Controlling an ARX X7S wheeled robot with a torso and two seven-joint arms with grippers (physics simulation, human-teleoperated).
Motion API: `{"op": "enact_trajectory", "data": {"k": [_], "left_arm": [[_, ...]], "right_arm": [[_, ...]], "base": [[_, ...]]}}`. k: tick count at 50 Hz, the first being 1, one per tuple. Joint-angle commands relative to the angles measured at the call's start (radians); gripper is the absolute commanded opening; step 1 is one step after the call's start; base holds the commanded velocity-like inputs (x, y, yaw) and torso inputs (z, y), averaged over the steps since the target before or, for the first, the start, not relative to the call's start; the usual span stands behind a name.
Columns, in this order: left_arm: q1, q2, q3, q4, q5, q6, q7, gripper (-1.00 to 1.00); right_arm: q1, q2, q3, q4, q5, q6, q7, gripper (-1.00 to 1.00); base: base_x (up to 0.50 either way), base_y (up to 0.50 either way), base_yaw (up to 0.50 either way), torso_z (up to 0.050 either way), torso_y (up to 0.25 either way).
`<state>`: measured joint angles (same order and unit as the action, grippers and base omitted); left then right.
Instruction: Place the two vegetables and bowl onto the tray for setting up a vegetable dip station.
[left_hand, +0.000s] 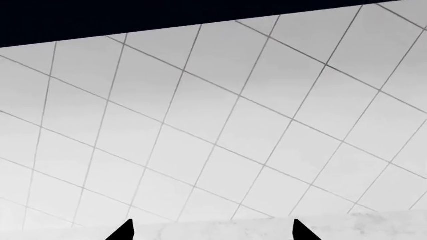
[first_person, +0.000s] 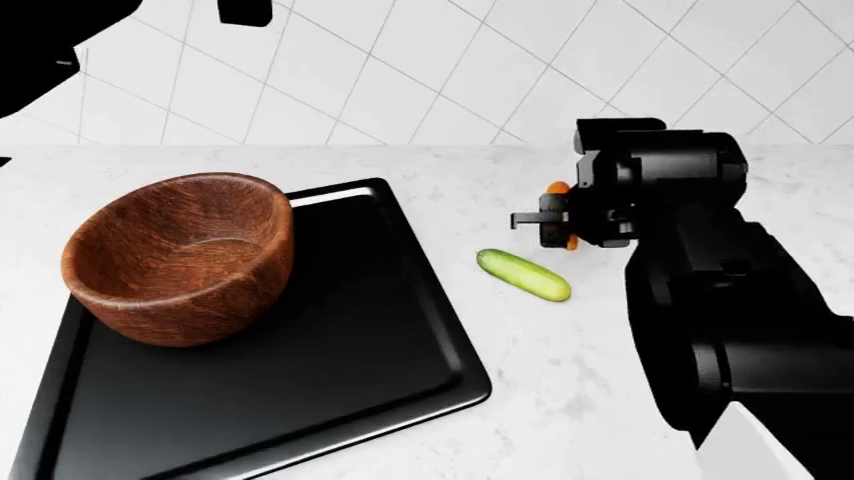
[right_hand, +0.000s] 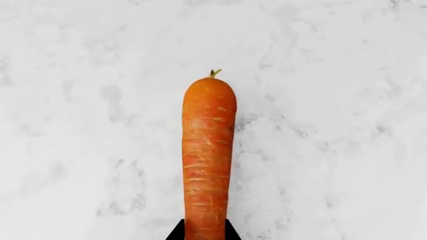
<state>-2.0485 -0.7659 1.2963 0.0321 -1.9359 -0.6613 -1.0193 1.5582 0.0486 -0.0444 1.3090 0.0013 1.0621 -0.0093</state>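
With the bowl (first_person: 180, 255) already on the tray (first_person: 360, 370), my right gripper (right_hand: 203, 234) has its jaws closed on the carrot (right_hand: 207, 155) at mid-right of the head frame, so next I carry it left to the tray; the left gripper (left_hand: 212, 231) is spread wide and empty.

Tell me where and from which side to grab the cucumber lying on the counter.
Take the cucumber across its middle, coming straight down from above. It lies flat on the marble counter, clear of the tray, so its long rounded sides are free. Probably set the fingers across its short width, since it lies diagonally and may roll.
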Motion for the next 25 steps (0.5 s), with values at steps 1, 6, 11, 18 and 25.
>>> {"op": "enact_trajectory", "data": {"k": [1, 6, 11, 18, 25], "left_arm": [[-0.019, -0.013, -0.015, 0.005, -0.018, -0.009, -0.018, 1.0], [-0.031, -0.011, -0.021, 0.019, -0.032, -0.016, -0.036, 1.0], [-0.04, -0.011, -0.028, 0.033, -0.051, -0.021, -0.059, 1.0], [-0.052, -0.012, -0.031, 0.036, -0.059, -0.034, -0.067, 1.0], [-0.054, -0.004, -0.037, 0.029, -0.055, -0.035, -0.055, 1.0]], "right_arm": [[0.084, 0.005, -0.07, 0.0, -0.012, 0.044, -0.071, -1.0], [0.176, -0.026, -0.189, 0.0, -0.025, 0.078, -0.197, -1.0], [0.182, -0.048, -0.594, -0.05, 0.264, 0.126, -0.273, -1.0], [0.166, -0.044, -0.883, -0.192, 0.676, 0.181, -0.174, -1.0], [0.1, 0.054, -0.711, -0.569, 0.824, 0.445, 0.064, -1.0]], "base": [[0.0, 0.0, 0.0, 0.0, 0.0], [0.0, 0.0, 0.0, 0.0, 0.0], [0.0, 0.0, 0.0, 0.0, 0.0], [0.0, 0.0, 0.0, 0.0, 0.0], [0.0, 0.0, 0.0, 0.0, 0.0]]}}
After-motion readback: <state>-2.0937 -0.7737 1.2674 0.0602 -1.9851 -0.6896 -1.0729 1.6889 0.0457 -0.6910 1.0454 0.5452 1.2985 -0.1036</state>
